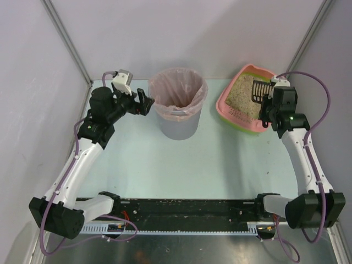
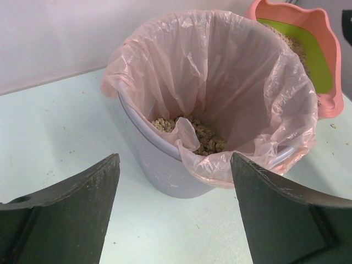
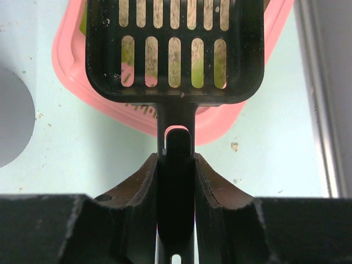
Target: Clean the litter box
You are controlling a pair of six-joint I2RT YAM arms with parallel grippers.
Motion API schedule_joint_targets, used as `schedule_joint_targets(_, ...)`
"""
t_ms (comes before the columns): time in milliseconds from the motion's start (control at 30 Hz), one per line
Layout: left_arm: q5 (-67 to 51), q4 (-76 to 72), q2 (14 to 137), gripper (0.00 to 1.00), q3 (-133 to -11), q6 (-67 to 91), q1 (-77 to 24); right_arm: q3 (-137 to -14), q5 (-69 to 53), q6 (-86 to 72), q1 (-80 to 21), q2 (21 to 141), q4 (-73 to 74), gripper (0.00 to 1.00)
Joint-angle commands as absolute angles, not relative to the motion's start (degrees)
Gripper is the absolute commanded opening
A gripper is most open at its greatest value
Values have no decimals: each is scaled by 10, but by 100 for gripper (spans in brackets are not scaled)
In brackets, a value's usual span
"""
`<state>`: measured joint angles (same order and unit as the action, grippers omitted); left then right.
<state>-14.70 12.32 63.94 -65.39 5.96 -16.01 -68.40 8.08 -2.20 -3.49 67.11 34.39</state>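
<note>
Shallow pink plastic litter box [image 1: 235,113], far-right corner: I judge it stiff, light, slide-prone; best held by the rim. My right gripper [image 3: 176,160] clamps the black slotted scoop [image 3: 175,49] by its handle; left gripper [image 2: 175,160] jaws apart.

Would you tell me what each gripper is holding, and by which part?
The right gripper grips the scoop by its handle; the left gripper is open and empty.
</note>
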Motion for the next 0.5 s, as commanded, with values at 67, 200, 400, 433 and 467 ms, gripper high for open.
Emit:
schedule_joint_targets(67, -152, 102, 625, 86, -655, 42, -163, -786, 6, -106, 1, 742, 449, 0)
schedule_joint_targets(200, -147, 102, 620, 87, -654, 39, -163, -853, -36, -119, 33, 837, 505, 0)
schedule_joint_targets(400, -189, 103, 618, 89, -661, 59, -163, -1018, -54, -130, 49, 978, 602, 0)
schedule_joint_targets(433, -192, 104, 614, 90, -661, 61, -163, -1040, -54, -126, 49, 1008, 609, 0)
schedule_joint_targets(467, -191, 104, 611, 90, -657, 63, -163, -1079, -53, -123, 49, 1028, 625, 0)
